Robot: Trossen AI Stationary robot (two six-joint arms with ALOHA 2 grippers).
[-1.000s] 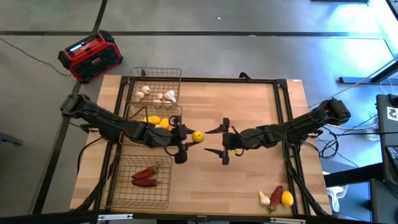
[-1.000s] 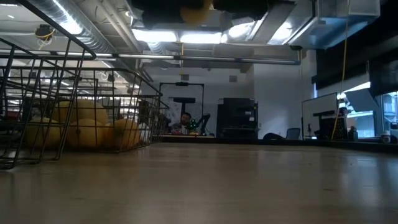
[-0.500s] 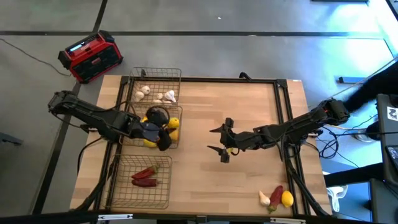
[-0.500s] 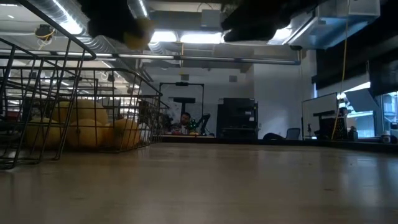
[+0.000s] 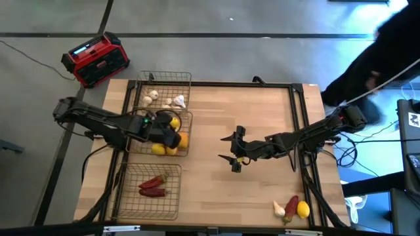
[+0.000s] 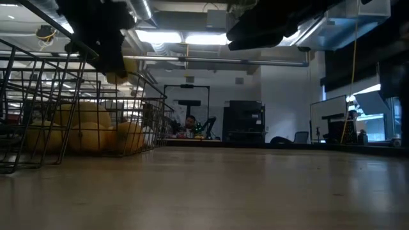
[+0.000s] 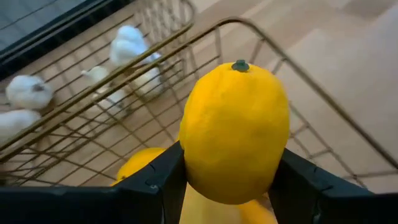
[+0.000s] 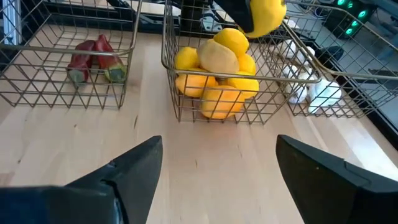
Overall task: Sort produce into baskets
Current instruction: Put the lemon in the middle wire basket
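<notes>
The left gripper is pinching a lemon between its fingers, hanging above the middle basket of lemons and oranges. The right gripper, fingers spread wide and empty, is hovering over the bare tabletop. Neighbouring baskets are holding garlic and chilies.

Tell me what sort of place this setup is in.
Probably a robotics lab or workshop: exposed ceiling ducts and strip lights, desks with monitors behind the wooden table, cables beside it.
</notes>
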